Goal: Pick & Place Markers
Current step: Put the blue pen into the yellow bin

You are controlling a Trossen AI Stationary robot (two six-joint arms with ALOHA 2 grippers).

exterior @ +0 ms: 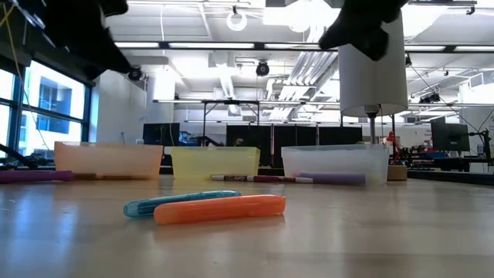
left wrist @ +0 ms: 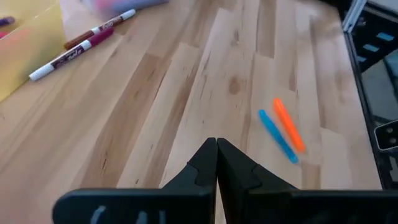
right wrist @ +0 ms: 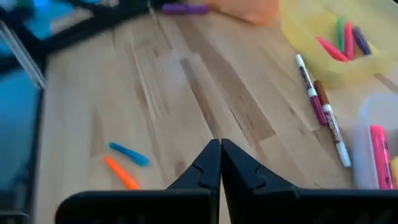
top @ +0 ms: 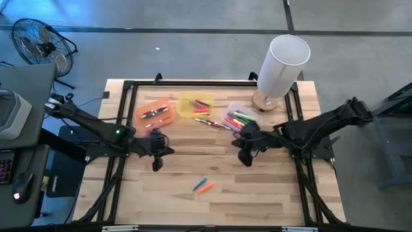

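An orange marker (top: 205, 187) and a blue one (top: 199, 183) lie side by side on the wooden table near its front edge. Two white-barrelled markers (top: 211, 123) lie between the yellow bin (top: 195, 105) and the clear bin (top: 239, 119). Both of those bins and the orange bin (top: 154, 113) hold markers. A purple marker (right wrist: 185, 9) lies by the orange bin. My left gripper (top: 156, 161) is shut, above the table left of centre, with nothing in it (left wrist: 216, 146). My right gripper (top: 246, 156) is shut and empty (right wrist: 221, 146), in front of the clear bin.
A white cylinder lamp (top: 280, 64) on a round wooden base stands at the far right corner, behind the clear bin. The black frame rails (top: 122, 116) run along the table's left and right sides. Bare wood (top: 257, 193) lies around the two front markers.
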